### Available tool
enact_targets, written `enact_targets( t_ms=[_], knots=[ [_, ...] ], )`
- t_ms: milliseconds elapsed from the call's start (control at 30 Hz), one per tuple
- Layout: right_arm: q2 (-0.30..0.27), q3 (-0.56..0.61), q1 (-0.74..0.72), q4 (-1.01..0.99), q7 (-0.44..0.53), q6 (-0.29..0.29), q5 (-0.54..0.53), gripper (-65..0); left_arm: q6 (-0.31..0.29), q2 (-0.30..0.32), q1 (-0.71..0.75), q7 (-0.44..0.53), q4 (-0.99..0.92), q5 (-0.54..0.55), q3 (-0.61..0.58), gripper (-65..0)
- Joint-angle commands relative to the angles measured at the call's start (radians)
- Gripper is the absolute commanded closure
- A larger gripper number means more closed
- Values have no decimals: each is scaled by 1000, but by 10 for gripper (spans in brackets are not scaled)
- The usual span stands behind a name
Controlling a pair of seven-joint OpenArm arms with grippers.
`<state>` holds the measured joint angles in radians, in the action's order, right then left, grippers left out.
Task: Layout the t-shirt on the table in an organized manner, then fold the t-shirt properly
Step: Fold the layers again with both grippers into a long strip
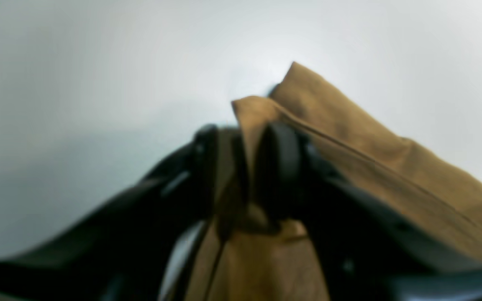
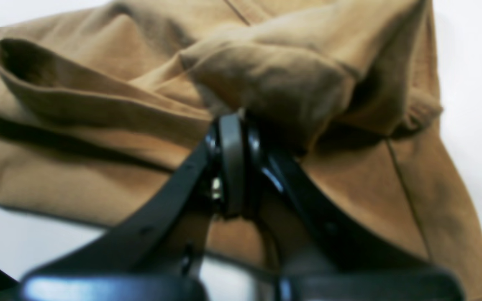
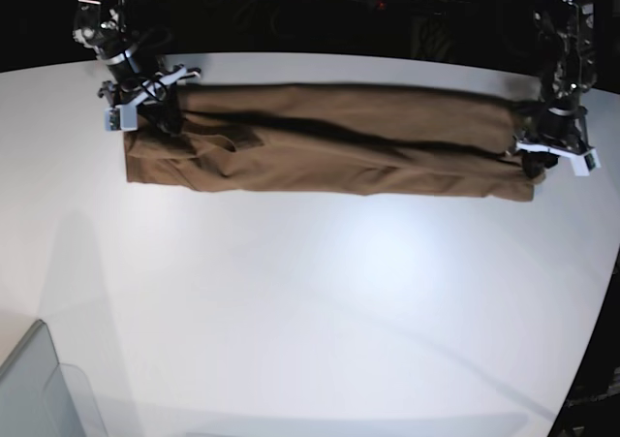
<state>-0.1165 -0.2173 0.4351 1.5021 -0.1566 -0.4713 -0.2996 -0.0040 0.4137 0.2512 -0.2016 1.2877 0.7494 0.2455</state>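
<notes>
The brown t-shirt (image 3: 329,141) lies as a long, narrow, folded band across the far part of the white table (image 3: 310,311), stretched between both arms. My right gripper (image 3: 145,108) is at the band's left end in the base view. In the right wrist view it (image 2: 234,121) is shut on a bunched fold of the t-shirt (image 2: 98,125). My left gripper (image 3: 538,156) is at the band's right end. In the left wrist view its jaws (image 1: 241,142) stand apart, with a corner of the t-shirt (image 1: 370,159) loose between them.
A clear grey bin (image 3: 39,389) sits at the near left corner. The table's curved edge runs down the right side (image 3: 591,301). Dark background lies behind the far edge.
</notes>
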Motion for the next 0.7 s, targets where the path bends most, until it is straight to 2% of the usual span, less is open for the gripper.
enact_targets(
  t_ms=[0,100,233,433,667],
  knots=[
    [-10,-4,6,1,-34,19,24,0,5,14,0,-17,10,3,2,-279],
    [-10,-1,8,1,-34,19,24,0,5,12,12,-16,13,3,4,-318],
    [-10,2,8,2,-34,19,24,0,5,4,29,-16,60,3,47,-320],
    [-10,2,8,2,-34,19,24,0,5,1,33,-17,69,5,47,-320],
    [-10,3,-6,2,-36,19,24,0,5,-42,49,-17,59,-4,45,-307]
  ],
)
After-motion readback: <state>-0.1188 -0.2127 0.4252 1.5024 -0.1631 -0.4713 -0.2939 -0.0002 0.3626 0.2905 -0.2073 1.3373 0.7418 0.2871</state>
